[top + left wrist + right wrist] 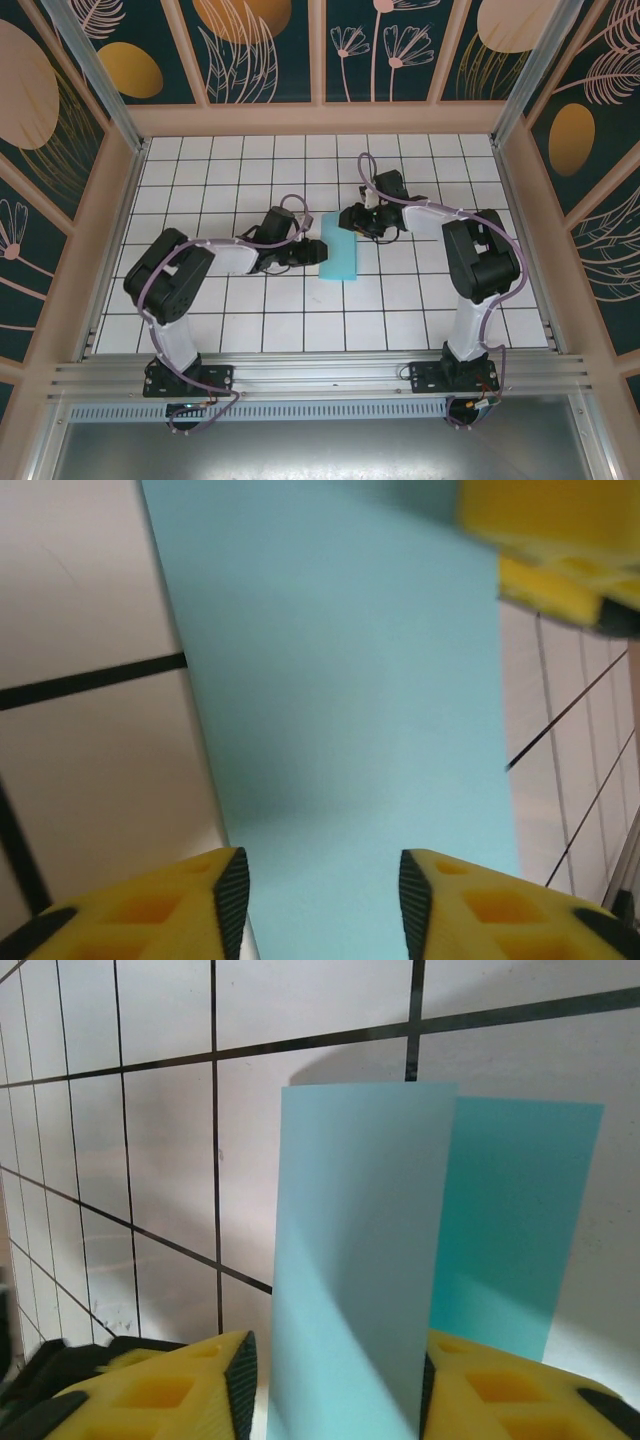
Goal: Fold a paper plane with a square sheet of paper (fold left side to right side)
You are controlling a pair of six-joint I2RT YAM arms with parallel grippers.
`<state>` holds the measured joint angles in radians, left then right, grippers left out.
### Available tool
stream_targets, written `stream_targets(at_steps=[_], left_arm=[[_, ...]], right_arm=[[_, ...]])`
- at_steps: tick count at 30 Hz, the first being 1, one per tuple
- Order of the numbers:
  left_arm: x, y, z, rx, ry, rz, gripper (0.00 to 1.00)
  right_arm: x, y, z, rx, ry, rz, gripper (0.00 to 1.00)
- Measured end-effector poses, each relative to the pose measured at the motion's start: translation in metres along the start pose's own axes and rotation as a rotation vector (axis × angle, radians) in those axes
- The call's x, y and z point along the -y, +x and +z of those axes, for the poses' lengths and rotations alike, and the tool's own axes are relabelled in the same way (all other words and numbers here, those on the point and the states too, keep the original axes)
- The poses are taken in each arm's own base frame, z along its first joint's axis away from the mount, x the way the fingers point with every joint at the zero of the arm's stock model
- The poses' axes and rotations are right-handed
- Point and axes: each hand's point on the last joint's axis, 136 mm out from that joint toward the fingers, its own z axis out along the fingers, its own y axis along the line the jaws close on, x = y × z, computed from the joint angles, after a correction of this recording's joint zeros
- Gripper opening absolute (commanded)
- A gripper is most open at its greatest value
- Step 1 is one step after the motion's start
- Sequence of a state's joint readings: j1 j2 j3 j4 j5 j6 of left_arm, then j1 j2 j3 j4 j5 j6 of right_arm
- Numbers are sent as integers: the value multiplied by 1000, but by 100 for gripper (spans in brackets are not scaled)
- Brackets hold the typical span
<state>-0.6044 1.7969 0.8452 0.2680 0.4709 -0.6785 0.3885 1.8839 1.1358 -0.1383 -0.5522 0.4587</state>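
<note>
The square sheet of paper [336, 256] lies folded into a narrow turquoise strip in the middle of the tiled table. My left gripper [308, 248] sits at its left edge. In the left wrist view the paper [340, 680] spreads flat under my left gripper [323, 890], whose jaws stand apart with nothing pinched. My right gripper [350, 218] is at the strip's far end. In the right wrist view the paper's upper flap [360, 1230] rises off the lower layer [520, 1220], between the jaws of my right gripper [335, 1390]. The right fingertip [427, 1385] touches it and a gap shows on the left.
The white grid-tiled table [250, 320] is walled by wooden frames and dark floral panels [250, 50]. An aluminium rail [320, 375] carries both arm bases at the near edge. A yellow finger of the right gripper [560, 540] shows at the top right of the left wrist view.
</note>
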Motion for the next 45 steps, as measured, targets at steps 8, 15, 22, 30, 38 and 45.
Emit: stream_targets(at_steps=[8,15,22,30,38,45], left_arm=[[55,-25,-59,199,9,240,67],[73,26,-43,120,-74,433,74],[78,41,-17,74,-193,561,79],[80,39,10,71,-314,656,81],[67,37,33,56,-467,739,77],[61,38,33,48,-544,790,42]], right_arm=[[-3,1,-1,-10,-16,22,0],[-10,-3,-5,-22,-34,53,0],[-12,-3,-6,-30,-41,61,0],[-12,-2,-6,-33,-44,65,0],[-12,-2,-6,-35,-46,65,0],[-13,-2,-6,-35,-46,64,9]])
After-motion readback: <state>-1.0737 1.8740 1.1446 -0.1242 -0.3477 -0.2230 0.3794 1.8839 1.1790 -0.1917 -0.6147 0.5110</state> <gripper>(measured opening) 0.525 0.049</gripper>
